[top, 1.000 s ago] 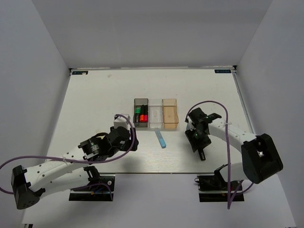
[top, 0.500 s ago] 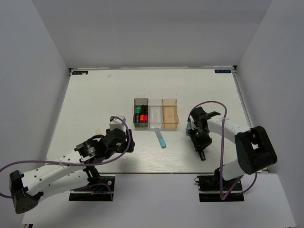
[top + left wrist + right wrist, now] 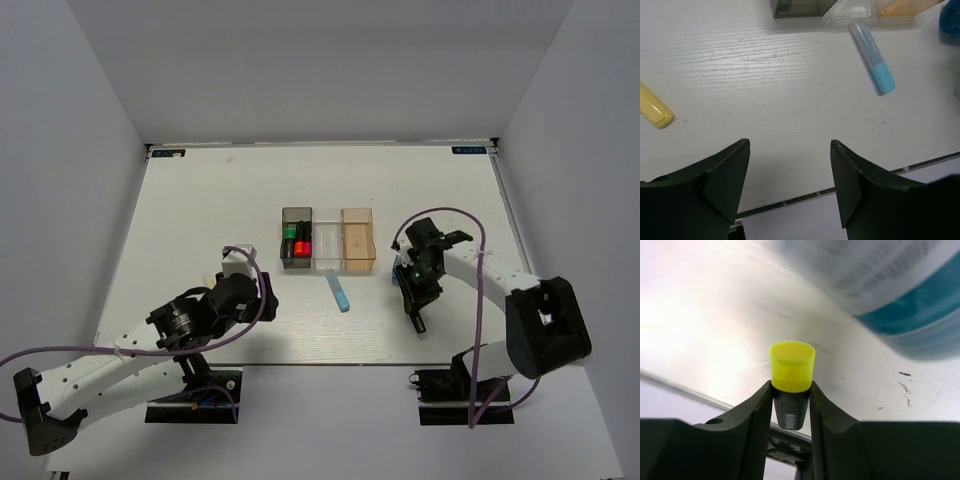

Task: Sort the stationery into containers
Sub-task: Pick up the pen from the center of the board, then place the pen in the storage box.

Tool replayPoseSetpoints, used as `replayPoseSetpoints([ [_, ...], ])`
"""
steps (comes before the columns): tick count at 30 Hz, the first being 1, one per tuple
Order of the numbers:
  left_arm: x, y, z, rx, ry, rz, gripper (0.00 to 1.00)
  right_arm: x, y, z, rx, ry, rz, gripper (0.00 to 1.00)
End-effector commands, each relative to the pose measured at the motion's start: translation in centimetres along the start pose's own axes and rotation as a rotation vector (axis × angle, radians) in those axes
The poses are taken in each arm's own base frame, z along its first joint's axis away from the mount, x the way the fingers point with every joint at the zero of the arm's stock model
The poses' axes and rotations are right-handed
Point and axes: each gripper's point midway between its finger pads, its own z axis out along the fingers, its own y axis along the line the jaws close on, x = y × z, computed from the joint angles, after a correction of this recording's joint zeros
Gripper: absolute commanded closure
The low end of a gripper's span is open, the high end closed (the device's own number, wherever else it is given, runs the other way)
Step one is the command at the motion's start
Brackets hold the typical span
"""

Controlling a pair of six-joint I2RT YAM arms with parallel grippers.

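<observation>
Highlighter (image 3: 791, 371) sits clamped in our right jaws, now edged nearer the bins (image 3: 359, 268), so we judge its drop comes next. Our left jaws, open and empty, have backed off lower left.

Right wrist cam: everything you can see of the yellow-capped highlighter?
Black-bodied highlighter with a glossy yellow plastic cap. The right tool is shut on it: both black fingers pinch the body just below the cap. A white barcode label shows on the body. The cap end juts past the fingertips, over the white table; contact with it is unclear.
</observation>
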Motion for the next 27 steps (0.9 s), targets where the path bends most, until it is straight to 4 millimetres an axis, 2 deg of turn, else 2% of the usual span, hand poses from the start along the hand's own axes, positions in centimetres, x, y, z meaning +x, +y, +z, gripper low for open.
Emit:
replayPoseSetpoints([
  [1,-0.5,1.3,-0.6,-0.049,-0.029,-0.001,0.24,-3.6,4.2,-5.1,-0.206,-0.188,-0.129,1.00],
  [2,-1.1,2.0,-0.9,-0.083,-0.052,-0.004,0.24,-5.4,6.3,-7.7,-0.299,-0.262,-0.166,1.00],
  [4,-1.6,2.5,-1.2,-0.119,-0.066,-0.026,0.24,-6.4,7.6,-9.0,-0.367,-0.278,-0.178,1.00],
  [5,-1.7,3.8,-1.3,-0.180,-0.078,-0.016,0.24,-8.3,9.5,-11.6,-0.449,-0.338,-0.210,1.00],
  [6,-2.4,4.3,-1.5,-0.212,-0.090,-0.045,0.23,-9.2,10.3,-12.5,-0.480,-0.354,-0.205,1.00],
  [7,-2.2,4.9,-1.5,-0.237,-0.071,-0.052,0.23,-10.9,11.2,-12.8,-0.531,-0.342,-0.194,1.00],
  [8,-2.2,5.0,-1.3,-0.248,-0.059,-0.062,0.23,-12.6,12.2,-14.3,-0.558,-0.369,-0.172,1.00],
  [9,-2.7,5.9,-1.2,-0.285,-0.047,-0.087,0.23,-14.0,13.1,-14.8,-0.593,-0.392,-0.177,1.00],
  [10,-2.3,6.0,-0.9,-0.274,0.005,-0.137,0.23,-16.4,13.7,-14.2,-0.614,-0.359,-0.104,1.00],
  [11,-2.2,6.2,-0.6,-0.274,0.025,-0.146,0.23,-18.5,14.5,-15.7,-0.628,-0.407,-0.122,1.00],
  [12,-2.4,7.5,-0.3,-0.316,0.032,-0.199,0.23,-20.6,16.1,-16.0,-0.650,-0.420,-0.143,1.00],
  [13,-1.8,7.2,0.2,-0.277,0.098,-0.261,0.23,-22.1,16.4,-14.4,-0.647,-0.397,-0.125,1.00],
  [14,-2.2,8.4,0.4,-0.307,0.092,-0.301,0.23,-24.1,18.7,-17.3,-0.680,-0.454,-0.138,1.00],
  [15,-1.7,8.9,1.0,-0.320,0.121,-0.317,0.23,-25.5,19.0,-15.7,-0.657,-0.438,-0.116,1.00],
  [16,-1.8,9.3,1.1,-0.308,0.137,-0.370,0.23,-26.6,19.4,-15.1,-0.648,-0.442,-0.094,1.00],
  [17,-1.7,10.4,1.2,-0.336,0.141,-0.391,0.23,-27.8,20.2,-12.7,-0.641,-0.417,-0.076,1.00],
  [18,-1.6,10.9,1.6,-0.347,0.148,-0.408,0.23,-29.5,20.7,-13.4,-0.603,-0.482,-0.080,1.00],
  [19,-1.1,12.0,1.9,-0.373,0.166,-0.458,0.23,-30.5,21.3,-13.2,-0.598,-0.514,-0.077,1.00],
  [20,-0.8,12.2,2.2,-0.371,0.191,-0.461,0.23,-31.8,21.1,-11.2,-0.557,-0.507,-0.044,1.00],
  [21,-0.9,12.2,2.5,-0.356,0.193,-0.472,0.23,-32.6,21.0,-11.4,-0.541,-0.530,-0.034,1.00],
  [22,-0.4,12.8,2.8,-0.371,0.212,-0.493,0.23,-33.0,21.1,-10.5,-0.508,-0.538,-0.025,1.00],
  [23,-0.4,13.2,3.3,-0.376,0.215,-0.507,0.23,-33.3,20.7,-8.8,-0.474,-0.526,-0.006,1.00],
  [27,-0.4,13.8,4.5,-0.372,0.233,-0.521,0.23,-34.2,19.2,-5.6,-0.386,-0.525,0.083,1.00],
])
